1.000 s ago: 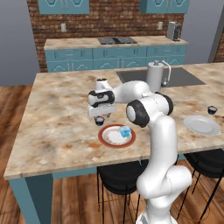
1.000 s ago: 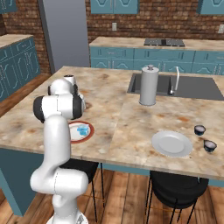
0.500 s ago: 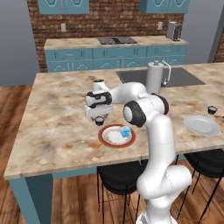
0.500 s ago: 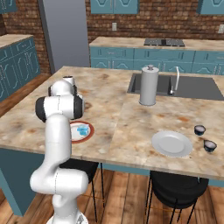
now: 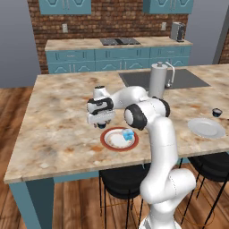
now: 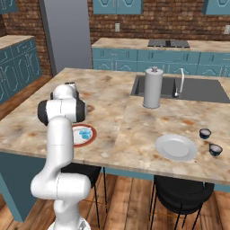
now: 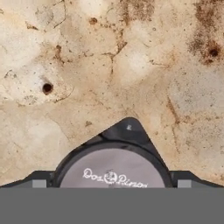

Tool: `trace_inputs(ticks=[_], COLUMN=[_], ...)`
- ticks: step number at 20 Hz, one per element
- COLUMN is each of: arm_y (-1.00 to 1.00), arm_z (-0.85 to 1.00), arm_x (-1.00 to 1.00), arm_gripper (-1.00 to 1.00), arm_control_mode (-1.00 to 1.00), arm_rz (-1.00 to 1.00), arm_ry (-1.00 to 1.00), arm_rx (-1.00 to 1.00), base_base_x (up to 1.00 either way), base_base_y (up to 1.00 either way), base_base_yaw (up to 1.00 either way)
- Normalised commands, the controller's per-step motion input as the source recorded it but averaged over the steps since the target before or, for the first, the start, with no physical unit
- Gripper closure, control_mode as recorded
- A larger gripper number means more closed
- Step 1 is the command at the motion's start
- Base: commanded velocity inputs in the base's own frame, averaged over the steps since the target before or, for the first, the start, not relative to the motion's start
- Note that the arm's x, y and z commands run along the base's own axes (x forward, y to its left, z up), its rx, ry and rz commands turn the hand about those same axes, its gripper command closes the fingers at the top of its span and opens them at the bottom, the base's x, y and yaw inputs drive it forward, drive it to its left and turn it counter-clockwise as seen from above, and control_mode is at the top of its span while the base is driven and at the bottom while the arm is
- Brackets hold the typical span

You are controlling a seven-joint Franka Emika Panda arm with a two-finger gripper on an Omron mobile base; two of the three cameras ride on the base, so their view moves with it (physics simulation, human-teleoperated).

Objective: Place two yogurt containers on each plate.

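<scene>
Hand view: a dark round yogurt cup (image 7: 113, 168) is seen held between the fingers (image 7: 38, 183), its grey lid printed with pale script that cannot be read in full. Beneath it lies the mottled beige stone tabletop (image 7: 131, 57).

From the left base view, the gripper (image 5: 102, 124) is held just above the tabletop beside the cream plate with the red-brown rim (image 5: 107, 140), on which one light-blue boxy container (image 5: 128, 134) is lying. A plain pale grey plate (image 6: 176, 147) is set well apart, with two more dark cups (image 6: 205, 133) (image 6: 215, 149) near its far side. A tall grey cylinder (image 6: 152, 88) is stood by the sink (image 6: 197, 89). Brick walls, teal cabinets and a wooden floor are seen around.
</scene>
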Motion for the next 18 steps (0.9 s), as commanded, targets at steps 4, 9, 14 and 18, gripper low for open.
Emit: trace_inputs(ticks=[4, 9, 14, 18], arm_y=[0.00, -0.13, -0.40, -0.14], arm_z=[0.00, 0.08, 0.75, 0.36], arm_x=[0.00, -0.13, -0.66, -0.82], arm_gripper=[1.00, 1.00, 1.00, 1.00], arm_control_mode=[-1.00, -1.00, -1.00, -1.00], arm_rz=[0.00, 0.00, 0.01, 0.18], arm_ry=[0.00, 0.00, 0.00, 0.03], arm_rx=[0.00, 0.00, 0.02, 0.00], base_base_x=[0.00, 0.00, 0.00, 0.00], base_base_y=[0.00, 0.00, 0.00, 0.00], base_base_yaw=[0.00, 0.00, 0.00, 0.00])
